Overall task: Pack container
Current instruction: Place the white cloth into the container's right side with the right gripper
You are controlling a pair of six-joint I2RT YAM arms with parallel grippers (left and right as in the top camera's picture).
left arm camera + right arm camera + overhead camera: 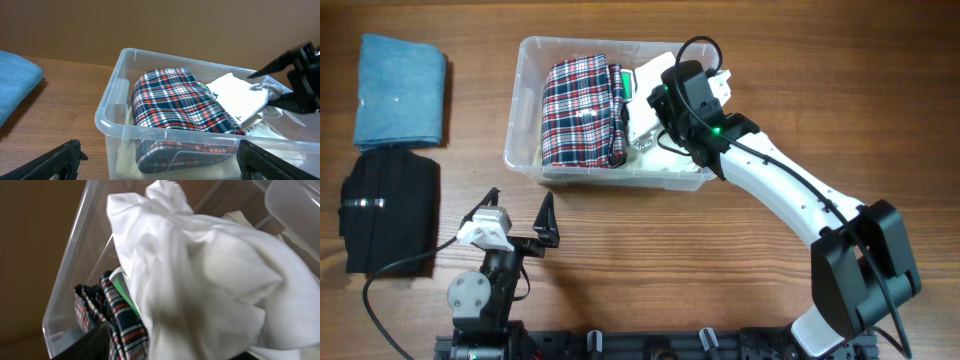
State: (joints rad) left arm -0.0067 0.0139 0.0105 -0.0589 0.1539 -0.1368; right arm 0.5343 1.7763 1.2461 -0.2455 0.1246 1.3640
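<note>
The clear container stands at the table's far middle. Inside lie a folded plaid cloth, a green item and a crumpled white cloth. My right gripper reaches into the container's right half; its fingers are spread around the white cloth, which fills the right wrist view. My left gripper is open and empty, raised in front of the container. In the left wrist view it faces the container wall and the plaid cloth.
A folded blue cloth lies at the far left, with a folded black cloth just in front of it. The right arm stretches diagonally over the table's right side.
</note>
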